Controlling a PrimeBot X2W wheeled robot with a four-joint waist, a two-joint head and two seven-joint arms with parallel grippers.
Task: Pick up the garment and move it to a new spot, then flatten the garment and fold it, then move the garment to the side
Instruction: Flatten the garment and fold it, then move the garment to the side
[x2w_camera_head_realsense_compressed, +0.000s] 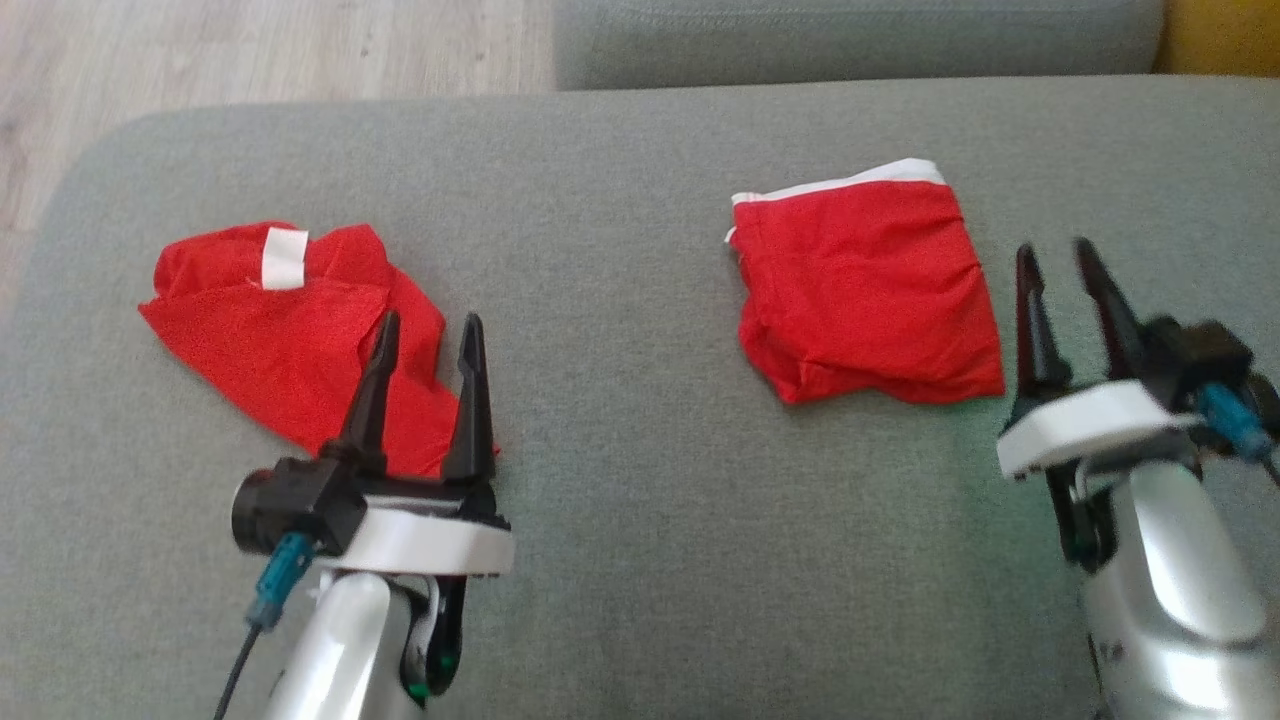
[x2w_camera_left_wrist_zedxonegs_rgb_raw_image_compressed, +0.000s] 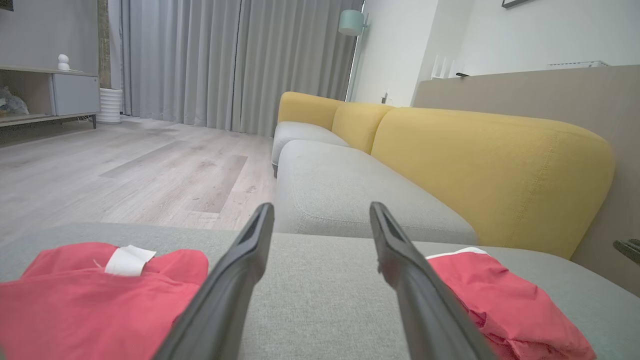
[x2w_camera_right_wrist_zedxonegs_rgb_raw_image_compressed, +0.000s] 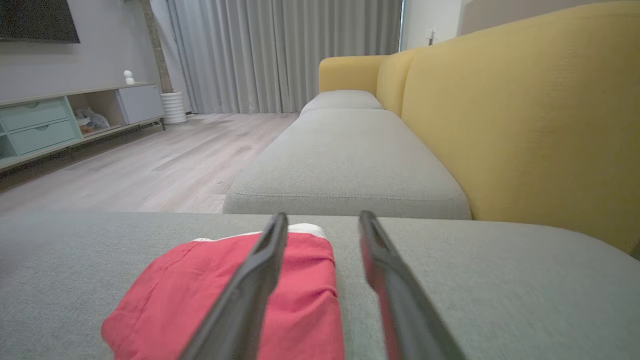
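Head view: red shorts centre right look folded, done. At left the crumpled red garment waits; left gripper and right gripper fingers spread, empty.

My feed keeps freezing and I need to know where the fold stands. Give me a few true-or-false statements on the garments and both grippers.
1. The folded garment lies on the grey cushion, close to the right gripper. True.
2. The right gripper is shut on the folded garment. False: its jaws stand apart with nothing between them, beside the garment.
3. The crumpled garment shows a white label. True.
4. The left gripper holds the crumpled garment. False: it is open and holds nothing.
5. The two garments touch each other. False: bare cushion lies between them.
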